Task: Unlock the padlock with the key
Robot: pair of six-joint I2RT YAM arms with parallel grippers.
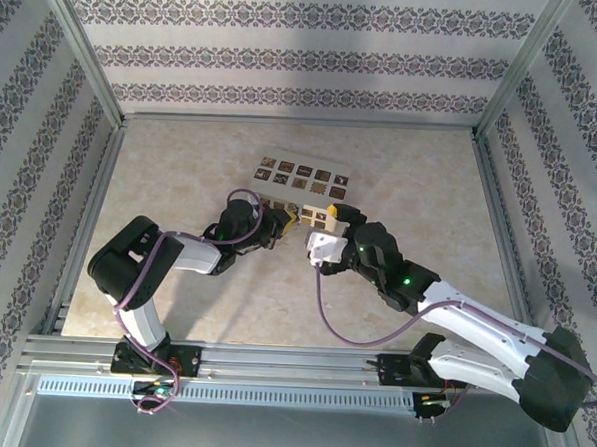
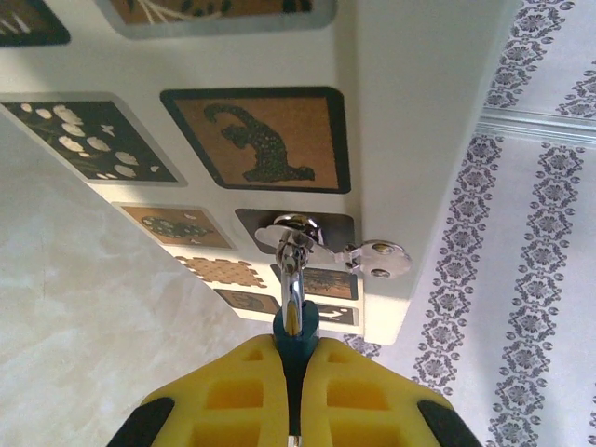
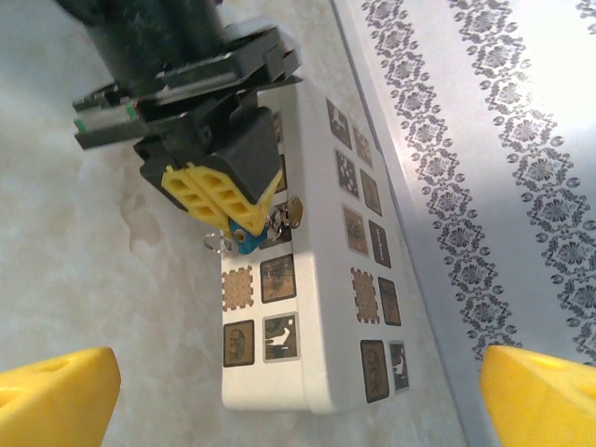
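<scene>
Pinches the small, stiff, likely slippery padlock (image 2: 295, 326) by its teal body between the shut left fingers (image 2: 251, 382), chrome shackle hooked through the box's latch just beyond their tips, with the right fingers (image 3: 60, 386) spread wide, empty.

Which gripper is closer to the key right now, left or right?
Left. The left gripper is shut on the padlock by its teal body, at the white box. The right gripper sits back from the key, jaws wide open.

A white picture-tiled box stands on the beige marbled table (image 1: 411, 179).
</scene>
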